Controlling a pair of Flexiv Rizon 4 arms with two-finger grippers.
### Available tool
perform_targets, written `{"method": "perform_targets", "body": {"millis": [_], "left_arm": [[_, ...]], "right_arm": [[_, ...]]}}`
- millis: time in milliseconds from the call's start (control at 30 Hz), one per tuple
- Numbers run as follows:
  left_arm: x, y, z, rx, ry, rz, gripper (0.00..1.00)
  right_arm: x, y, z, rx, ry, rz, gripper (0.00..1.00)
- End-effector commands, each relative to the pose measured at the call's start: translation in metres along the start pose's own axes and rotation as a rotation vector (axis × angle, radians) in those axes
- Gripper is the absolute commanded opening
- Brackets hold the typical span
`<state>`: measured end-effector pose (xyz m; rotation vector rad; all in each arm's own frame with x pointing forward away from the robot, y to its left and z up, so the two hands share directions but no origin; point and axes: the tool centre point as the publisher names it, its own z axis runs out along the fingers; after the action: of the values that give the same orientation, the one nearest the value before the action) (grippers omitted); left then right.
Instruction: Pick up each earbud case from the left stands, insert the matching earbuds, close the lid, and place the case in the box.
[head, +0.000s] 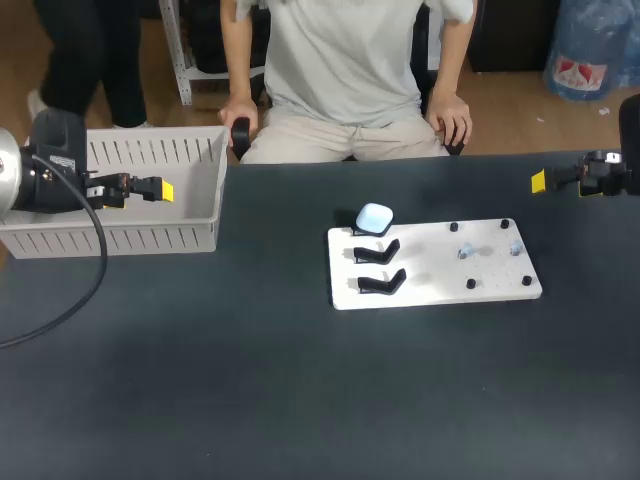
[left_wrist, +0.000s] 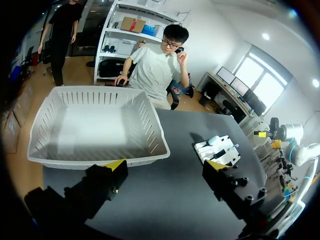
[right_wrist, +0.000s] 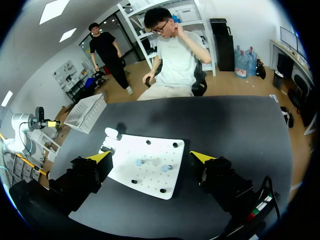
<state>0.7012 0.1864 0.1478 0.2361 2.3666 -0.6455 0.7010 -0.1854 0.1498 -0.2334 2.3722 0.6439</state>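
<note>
Left end effector (left_wrist: 165, 166), open, hangs by the box (head: 150, 238) at the table's left edge. Right end effector (right_wrist: 151, 158), open, at its right edge. Earbud case (head: 375, 217) between them, well apart.

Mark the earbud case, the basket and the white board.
earbud case (head: 374, 217), head view, its top face.
basket (head: 160, 238), head view, front wall.
white board (head: 430, 270), head view, bare middle patch.
</note>
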Motion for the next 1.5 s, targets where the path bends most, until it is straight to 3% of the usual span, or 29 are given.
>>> {"method": "perform_targets", "body": {"millis": [33, 1367, 1500], "left_arm": [[0.000, -0.002, -0.001, -0.006, 0.004, -0.002, 1.00], [0.000, -0.002, -0.001, -0.006, 0.004, -0.002, 1.00], [0.001, -0.013, 0.001, 0.063, 0.013, 0.079, 1.00]], "right_arm": [[0.000, 0.000, -0.001, 0.001, 0.000, -0.001, 1.00], [0.000, 0.000, -0.001, 0.001, 0.000, -0.001, 1.00], [0.000, 0.000, -0.001, 0.001, 0.000, -0.001, 1.00]]}}
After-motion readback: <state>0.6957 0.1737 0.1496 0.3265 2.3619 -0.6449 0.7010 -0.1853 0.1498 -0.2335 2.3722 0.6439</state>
